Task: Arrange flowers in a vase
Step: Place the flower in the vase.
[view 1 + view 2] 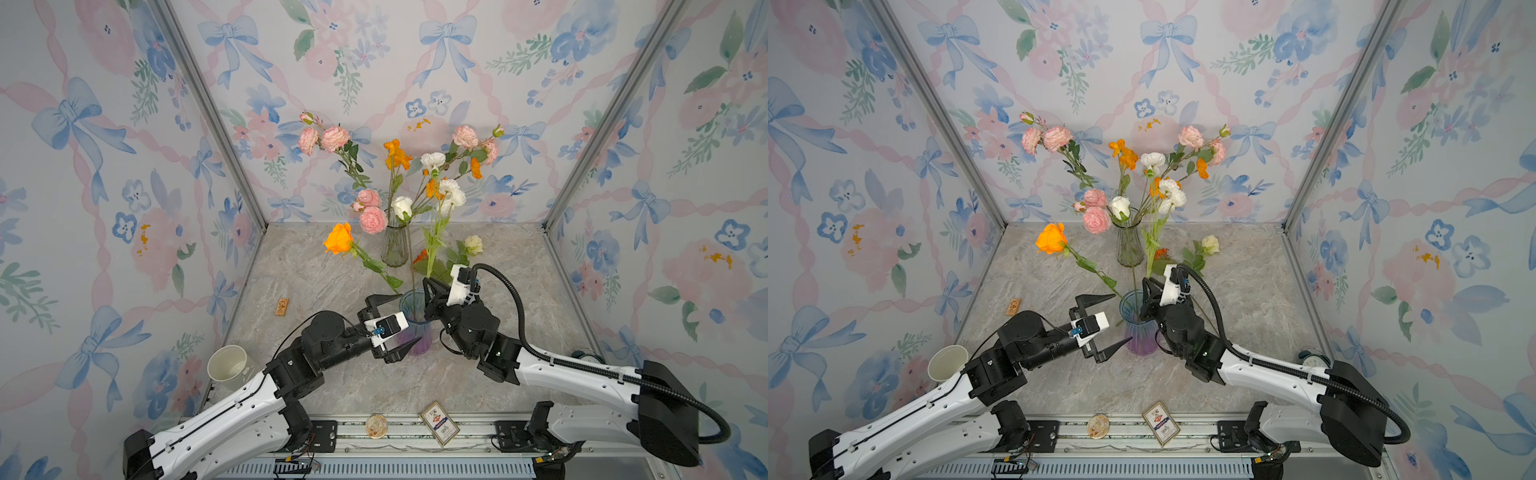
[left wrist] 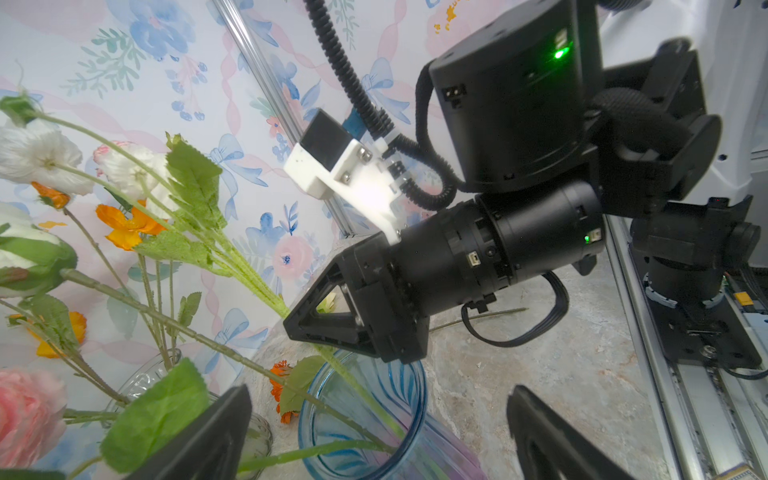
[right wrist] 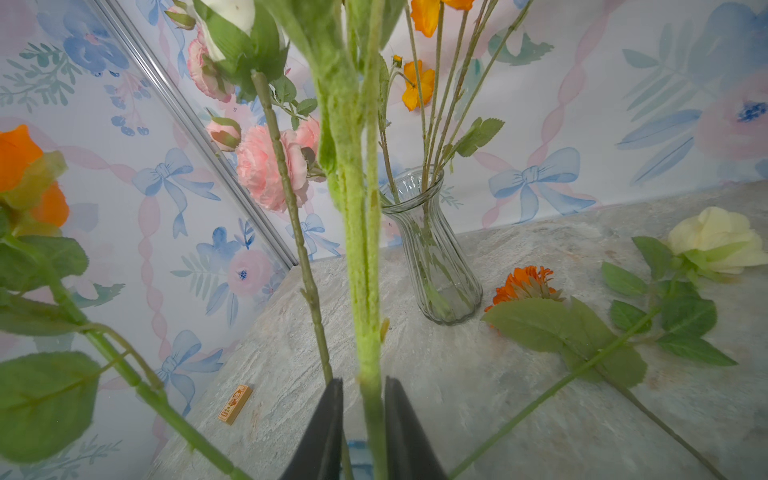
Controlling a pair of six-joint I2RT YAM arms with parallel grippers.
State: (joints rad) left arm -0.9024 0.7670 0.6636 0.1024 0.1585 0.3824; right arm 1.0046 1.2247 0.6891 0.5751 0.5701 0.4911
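Fuzzy green stem [image 3: 365, 249] of the white ruffled flowers [image 1: 451, 192] drops into the ribbed blue-to-purple glass vase [image 1: 417, 345], mid-table on veined marble [image 1: 332, 374]. The right gripper [image 3: 363, 386] straddles it, jaws barely parted, a sliver of gap showing. A smooth-stemmed orange rose [image 1: 338, 237] leans far-left from the same vase. The left gripper [image 1: 1123, 317] is spread wide and empty, just left of the vase.

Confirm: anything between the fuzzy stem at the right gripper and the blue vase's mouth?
Nothing visible. The fuzzy stem already runs from the right gripper down into the blue vase; the left gripper stands open beside it.
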